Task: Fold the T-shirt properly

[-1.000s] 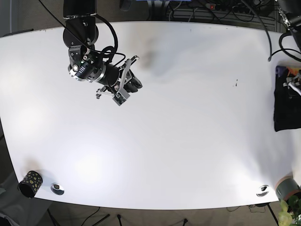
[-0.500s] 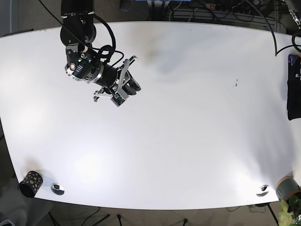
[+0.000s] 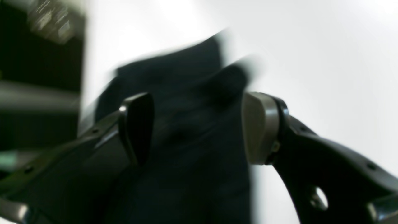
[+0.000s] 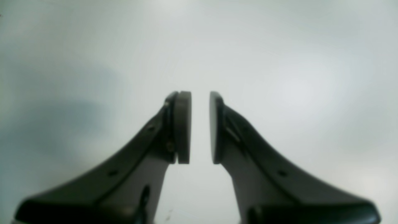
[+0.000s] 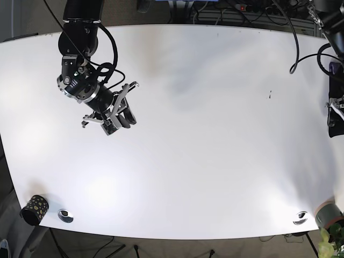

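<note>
The dark T-shirt (image 3: 192, 161) shows through the gap between my left gripper's (image 3: 197, 124) two fingers, blurred by motion. The fingers stand well apart, open above the cloth. In the base view only a sliver of the T-shirt (image 5: 334, 121) shows at the table's right edge, under the left gripper (image 5: 334, 105). My right gripper (image 5: 115, 125) hangs over the left part of the white table (image 5: 215, 161). Its pads (image 4: 183, 127) are a narrow slit apart with nothing between them, as the right gripper (image 4: 200, 127) shows in the right wrist view.
A black speckled cup (image 5: 35, 208) stands at the near left corner beside a metal disc (image 5: 65, 215). Another disc (image 5: 301, 217) and a grey pot (image 5: 329, 214) with a plant sit at the near right corner. Cables run behind the far edge.
The T-shirt has slid right until most of it is out of the base view. The right arm has swung left and toward the near side.
</note>
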Robot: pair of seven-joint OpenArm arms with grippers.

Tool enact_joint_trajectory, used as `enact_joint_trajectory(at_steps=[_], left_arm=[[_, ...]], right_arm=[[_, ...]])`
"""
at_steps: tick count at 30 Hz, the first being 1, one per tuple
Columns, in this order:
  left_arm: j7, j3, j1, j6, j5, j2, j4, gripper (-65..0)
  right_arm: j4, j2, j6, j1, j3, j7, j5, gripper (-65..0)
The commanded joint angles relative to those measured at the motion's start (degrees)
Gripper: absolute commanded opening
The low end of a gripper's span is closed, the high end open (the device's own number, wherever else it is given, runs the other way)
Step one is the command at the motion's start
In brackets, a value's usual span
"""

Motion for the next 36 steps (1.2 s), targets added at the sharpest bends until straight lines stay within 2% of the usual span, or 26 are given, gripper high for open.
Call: enact_joint_trajectory(at_steps=[1, 4, 6, 8, 11, 14, 16, 17, 19, 27, 33, 36], left_arm=[[-1.7, -0.1, -1.0, 3.1, -0.6, 1.2, 4.3, -24.6], [-5.1, 3.0, -1.0, 8.5, -0.6, 5.5, 7.2, -24.2], [-9.4, 6.9, -0.7, 12.5, -0.5, 7.6, 9.0, -24.2], [-13.0, 10.0, 0.0, 15.9, -0.5, 9.0, 10.4, -24.2], [-17.3, 12.9, 2.6, 21.5, -0.5, 12.4, 12.6, -24.2], [-20.8, 14.8, 5.1, 25.6, -0.3, 15.3, 15.2, -24.2], [-22.8, 16.2, 7.5, 27.6, -0.3, 16.8, 16.7, -24.2], [-23.7, 16.6, 8.6, 28.3, -0.3, 17.3, 17.1, -24.2], [-25.3, 17.3, 10.8, 29.4, -0.3, 18.6, 17.8, -24.2], [-26.8, 17.8, 23.1, 30.1, -0.3, 24.2, 25.2, -24.6], [-26.8, 17.6, 33.8, 30.1, -0.7, 25.0, 33.8, -24.7], [-26.8, 17.5, 38.7, 30.1, -0.6, 27.3, 38.1, -24.7]], right_arm=[[0.8, -0.1, 0.28, 0.8, 0.5, 4.9, -4.7, -55.6], [-1.5, -1.9, 0.28, 0.8, 1.4, 11.4, -11.9, -55.6], [-3.2, -3.3, 0.28, 0.8, 3.7, 16.9, -16.0, -55.6], [-4.7, -4.0, -0.82, 0.8, 5.2, 21.6, -18.6, -55.6], [-8.1, -3.8, -4.34, 0.8, 6.3, 27.8, -20.1, -55.5], [-11.5, -1.4, -9.0, 0.7, 6.2, 33.3, -20.3, -55.5], [-13.8, -0.1, -13.04, 0.0, 6.0, 36.6, -20.3, -55.5], [-14.5, 0.0, -14.36, -0.6, 6.0, 37.9, -20.3, -55.5], [-15.1, 0.2, -15.86, -1.6, 6.0, 39.8, -20.1, -55.5], [-12.8, 1.8, -15.94, -7.7, 6.0, 40.6, -19.7, -55.3], [-9.0, 3.0, -15.94, -14.8, 6.0, 40.6, -14.7, -55.3], [-7.2, 3.1, -15.94, -18.2, 6.0, 40.6, -13.0, -55.3]])
